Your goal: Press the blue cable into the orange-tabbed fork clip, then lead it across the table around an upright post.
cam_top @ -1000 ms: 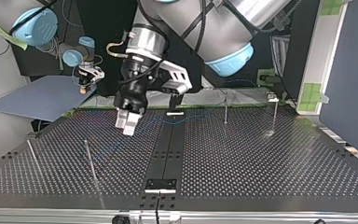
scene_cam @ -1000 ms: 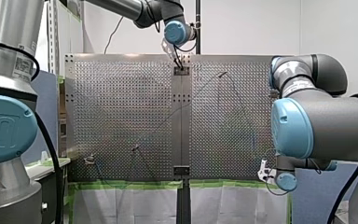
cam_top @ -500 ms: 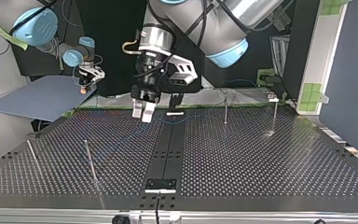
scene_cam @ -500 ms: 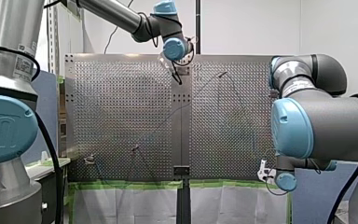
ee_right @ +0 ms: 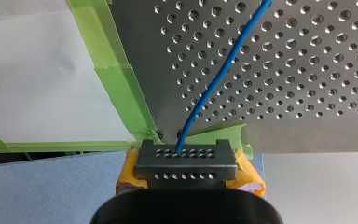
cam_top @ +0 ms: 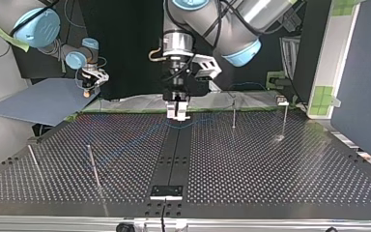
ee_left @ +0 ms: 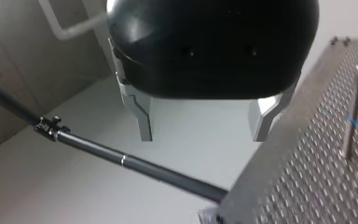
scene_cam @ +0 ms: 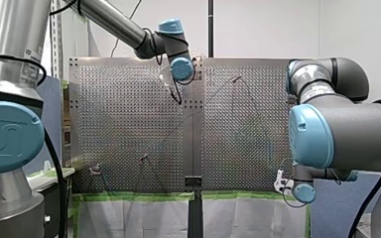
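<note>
1. Nearest you, just off the bench's (ee_right: 307, 70) near right corner in the front view, your right tool (ee_right: 185, 162) is clenched on the blue cable (ee_right: 223, 70). The cable leaves its yellow-padded fingertips and runs out over the perforated plate, beside the green tape (ee_right: 116, 70) on the edge.
2. Along that near edge, at the front view's left, stands a small clip (scene_cam: 95, 169). It is too small to tell its tab colour, or whether the cable sits in it.
3. Just beside the clip is the near post (cam_top: 233, 115). A faint blue line reaches it and slants away across the bench.
4. That line heads for the far post (ee_left: 353, 112), where the left wrist view shows the cable crossing the post's shaft.
5. Farthest out, your left tool (ee_left: 203, 133) hangs raised over the bench's dark middle strip. It is released, fingers wide apart, with nothing between them.
6. Judging from this, the cable already looks strung across the bench and past a post, so the routing seems mostly done. What is left, as far as you can check, is confirming the clip seating and letting go of the held end.
</note>
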Robot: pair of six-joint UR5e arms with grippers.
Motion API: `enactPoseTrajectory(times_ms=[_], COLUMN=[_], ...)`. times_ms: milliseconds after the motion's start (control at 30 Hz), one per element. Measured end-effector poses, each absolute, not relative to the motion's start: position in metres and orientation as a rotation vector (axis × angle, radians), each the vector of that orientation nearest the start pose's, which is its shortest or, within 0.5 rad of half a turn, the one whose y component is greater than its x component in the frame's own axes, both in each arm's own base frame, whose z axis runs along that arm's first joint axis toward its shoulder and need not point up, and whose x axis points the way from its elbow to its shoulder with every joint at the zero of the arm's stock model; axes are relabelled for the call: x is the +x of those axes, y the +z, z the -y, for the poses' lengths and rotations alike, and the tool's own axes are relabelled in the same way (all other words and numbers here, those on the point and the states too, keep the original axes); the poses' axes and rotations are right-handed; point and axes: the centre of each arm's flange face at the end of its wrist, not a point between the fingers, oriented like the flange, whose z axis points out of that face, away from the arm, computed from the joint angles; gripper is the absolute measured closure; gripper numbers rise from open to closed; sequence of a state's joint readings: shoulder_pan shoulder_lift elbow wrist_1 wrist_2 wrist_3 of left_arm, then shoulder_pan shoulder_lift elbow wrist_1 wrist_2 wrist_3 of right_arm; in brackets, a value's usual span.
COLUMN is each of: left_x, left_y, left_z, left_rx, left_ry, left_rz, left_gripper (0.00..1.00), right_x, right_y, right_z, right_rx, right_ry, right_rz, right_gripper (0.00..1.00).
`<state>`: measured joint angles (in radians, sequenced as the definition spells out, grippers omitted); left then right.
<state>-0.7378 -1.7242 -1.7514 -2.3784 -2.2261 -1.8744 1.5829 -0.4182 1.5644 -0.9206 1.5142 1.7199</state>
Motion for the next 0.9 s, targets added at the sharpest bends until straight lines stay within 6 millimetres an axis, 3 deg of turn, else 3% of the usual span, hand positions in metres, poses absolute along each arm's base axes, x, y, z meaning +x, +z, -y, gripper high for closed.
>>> enactPoseTrajectory(times_ms=[300,900], left_x=[0.359,0.342], left_y=[0.358,0.294], left_z=[0.405,0.378], left_rx=[-0.355,-0.354], left_ry=[-0.420,-0.533], left_rz=[-1.222,-1.235], left_gripper=[0.00,0.00], right_x=[0.147,0.148], right_y=[-0.142,-0.142], right_z=[0.623,0.623], right_rx=[1.342,1.349], right_ry=[1.244,1.246], right_rz=[1.471,1.465], right_gripper=[1.00,1.00])
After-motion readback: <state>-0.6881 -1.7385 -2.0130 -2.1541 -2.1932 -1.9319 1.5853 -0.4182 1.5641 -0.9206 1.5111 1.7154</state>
